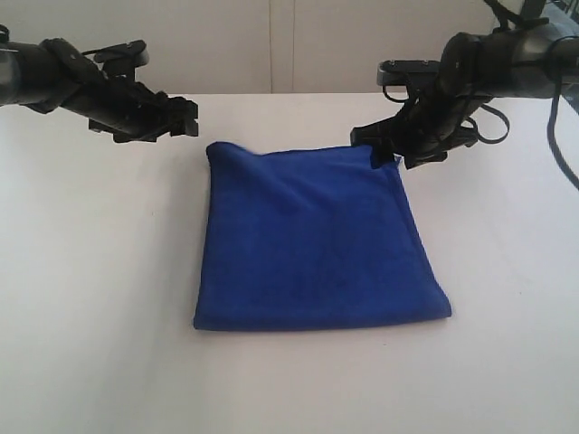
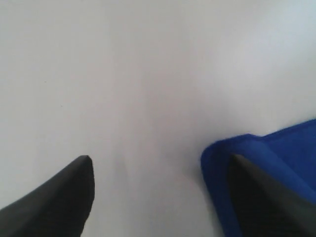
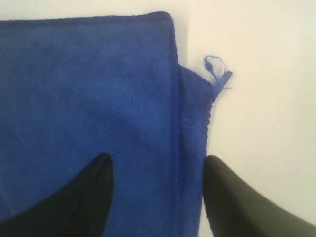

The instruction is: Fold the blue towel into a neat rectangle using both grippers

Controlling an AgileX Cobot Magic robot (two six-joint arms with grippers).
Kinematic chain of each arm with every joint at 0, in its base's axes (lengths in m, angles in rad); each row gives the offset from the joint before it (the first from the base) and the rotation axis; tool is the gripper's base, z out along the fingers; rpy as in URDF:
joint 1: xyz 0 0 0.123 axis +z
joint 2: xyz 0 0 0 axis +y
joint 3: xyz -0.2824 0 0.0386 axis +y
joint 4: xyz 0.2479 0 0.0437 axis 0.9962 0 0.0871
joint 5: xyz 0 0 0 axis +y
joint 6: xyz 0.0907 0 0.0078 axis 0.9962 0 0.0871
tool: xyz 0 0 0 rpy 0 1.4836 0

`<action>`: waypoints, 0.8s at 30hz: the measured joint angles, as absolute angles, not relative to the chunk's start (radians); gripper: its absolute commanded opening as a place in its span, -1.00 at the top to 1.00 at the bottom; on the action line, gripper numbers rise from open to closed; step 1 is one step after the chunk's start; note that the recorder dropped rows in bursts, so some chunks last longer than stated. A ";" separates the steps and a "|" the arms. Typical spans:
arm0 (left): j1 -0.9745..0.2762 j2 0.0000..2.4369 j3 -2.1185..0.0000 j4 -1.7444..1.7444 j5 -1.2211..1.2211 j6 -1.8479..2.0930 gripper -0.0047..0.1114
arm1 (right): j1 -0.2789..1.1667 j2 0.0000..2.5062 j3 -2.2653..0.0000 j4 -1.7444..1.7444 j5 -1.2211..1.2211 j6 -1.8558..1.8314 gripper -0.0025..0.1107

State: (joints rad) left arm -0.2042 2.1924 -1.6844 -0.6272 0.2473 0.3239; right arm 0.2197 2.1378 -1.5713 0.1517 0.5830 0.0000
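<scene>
Both pairs of fingers stand wide apart and hold nothing. The blue towel (image 1: 317, 244) lies folded on the counter (image 1: 90, 316), with its two far corners below the fingertips and the rest of it spread away from them.

Watch the right fingers (image 1: 387, 149) first. They straddle the towel's side edge, and the two layers there don't line up. The upper layer (image 3: 98, 89) ends between the fingers, while the lower layer (image 3: 195, 113) juts out past it, carrying the tag (image 3: 217, 74) at its corner. If you come down and close here you may catch only one layer, and the other will probably drag or peel open on the lift, leaving a skewed fold.

The left fingers (image 1: 184, 116) sit mostly off the cloth — one over the rounded corner, the other over bare counter. Come straight down and you will likely pinch only a sliver of hem, which soft pile lets slip, or push the corner under itself.

You cannot tell from these views how high either pair rides above the cloth, so a hurried descent could press into the counter. Uneven grips on the two corners would likely twist the towel when you carry it over.
</scene>
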 measured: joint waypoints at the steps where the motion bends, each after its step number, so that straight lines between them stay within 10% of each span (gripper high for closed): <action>1: -0.201 2.192 -1.684 -0.629 0.256 0.322 -0.40 | 0.220 2.138 -1.571 0.158 0.577 0.000 0.03; 24: -0.200 2.190 -1.687 -0.612 0.606 0.316 -0.40 | 0.181 2.379 -1.924 0.249 0.550 0.000 0.20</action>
